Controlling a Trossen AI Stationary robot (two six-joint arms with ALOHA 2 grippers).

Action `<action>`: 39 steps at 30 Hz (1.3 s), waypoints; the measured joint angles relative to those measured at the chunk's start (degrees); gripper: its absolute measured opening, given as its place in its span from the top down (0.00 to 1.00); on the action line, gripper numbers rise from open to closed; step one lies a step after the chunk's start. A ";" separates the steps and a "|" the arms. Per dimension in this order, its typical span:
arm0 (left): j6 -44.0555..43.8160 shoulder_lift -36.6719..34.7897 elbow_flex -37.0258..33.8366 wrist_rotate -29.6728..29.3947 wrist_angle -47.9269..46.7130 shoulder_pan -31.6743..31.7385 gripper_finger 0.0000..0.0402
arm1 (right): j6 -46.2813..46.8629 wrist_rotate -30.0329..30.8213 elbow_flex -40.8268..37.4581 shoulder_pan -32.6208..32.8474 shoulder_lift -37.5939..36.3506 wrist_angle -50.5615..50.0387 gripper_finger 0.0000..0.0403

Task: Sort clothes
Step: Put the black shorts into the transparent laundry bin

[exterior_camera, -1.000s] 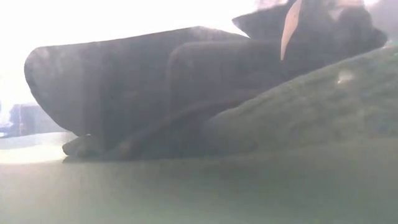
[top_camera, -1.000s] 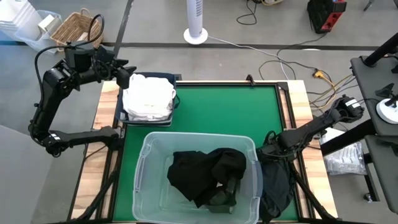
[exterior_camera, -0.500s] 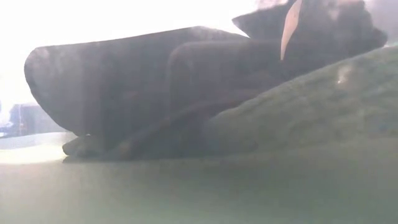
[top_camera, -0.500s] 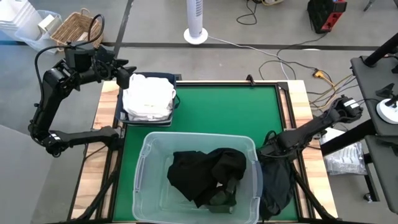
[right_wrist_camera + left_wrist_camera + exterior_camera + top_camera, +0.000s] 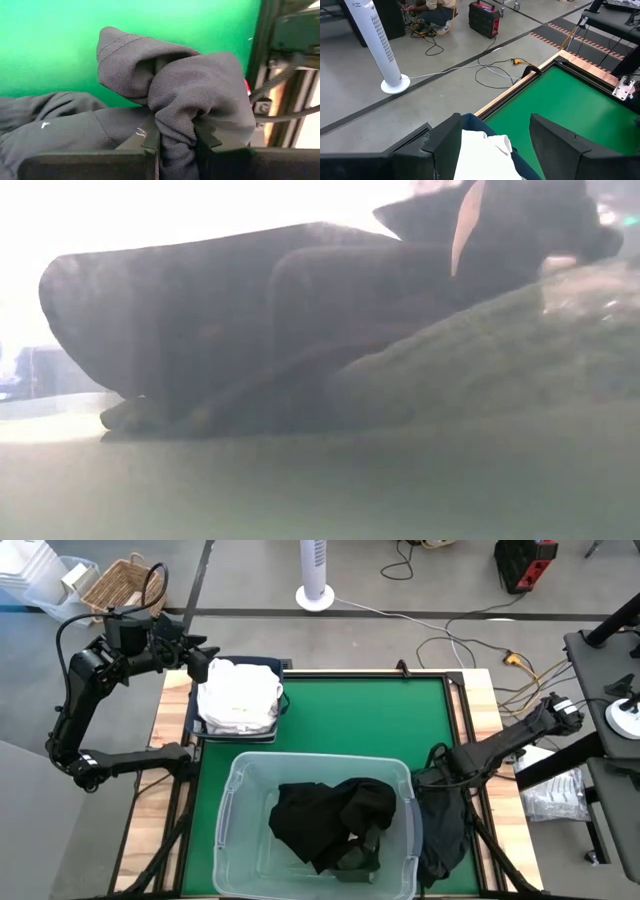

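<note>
Right claw (image 5: pixel 175 137) pinched shut on a bunched fold of the dark grey garment (image 5: pixel 445 830) at the surface's right edge, beside the clear tub (image 5: pixel 318 772). Lift straight, slowly, so the trailing cloth clears the rim. Right arm reaches in low, stretched out. Left claw (image 5: pixel 200 658) open, waiting above the white clothes (image 5: pixel 238 695) at the far left corner.

Crumpled white fabric garments (image 5: pixel 238 697) sit heaped at the upper left. Black and dark green garments (image 5: pixel 332 823) lie bunched at bottom centre. A dark grey garment (image 5: pixel 444 830) drapes at lower right.
</note>
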 joint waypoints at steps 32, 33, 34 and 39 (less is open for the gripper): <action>0.45 -0.02 0.00 0.14 0.00 0.00 0.48 | -0.23 42.90 27.71 -2.77 -9.27 -20.52 0.89; 0.44 -0.02 0.00 0.17 0.00 -0.02 0.48 | -1.58 44.15 28.52 -3.21 -9.25 -20.51 0.89; 0.44 -0.02 0.00 0.17 0.00 0.00 0.48 | -2.97 45.26 29.29 -3.70 -9.23 -20.50 0.89; 0.04 -0.02 0.00 0.15 0.00 0.00 0.48 | -9.41 51.52 33.68 -5.38 -9.14 -20.53 0.89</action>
